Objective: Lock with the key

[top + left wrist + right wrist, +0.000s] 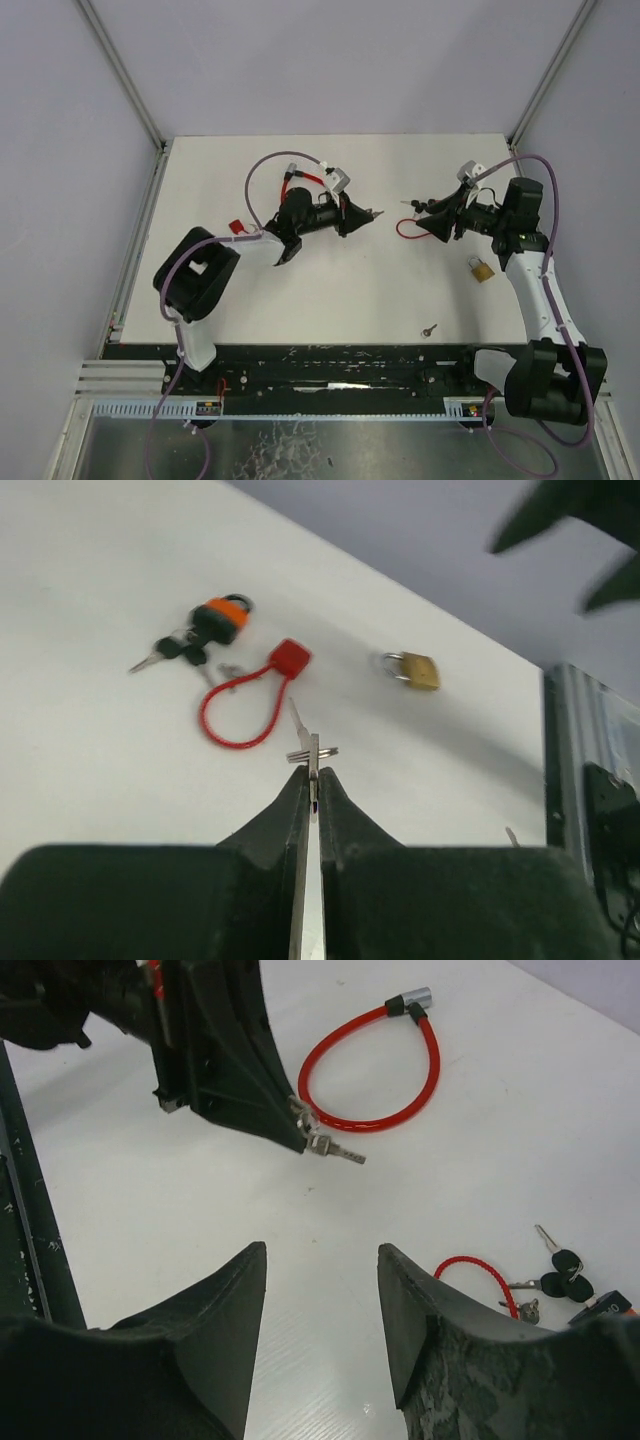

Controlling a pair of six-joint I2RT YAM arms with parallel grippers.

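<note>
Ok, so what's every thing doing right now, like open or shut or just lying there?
Left fingers: shut on the key.
Key: pinched at its head, blade sticking out.
Right fingers: open, empty.
Brass padlock: lying on the table, untouched; too blurry to tell if locked.
Orange padlock: lying beside a key bunch.
Small red cable lock: lying in a loop.
Spare key: lying loose.

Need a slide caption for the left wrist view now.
Left gripper shut on a key, pointing toward the red cable lock; orange padlock and brass padlock lie beyond.
</note>
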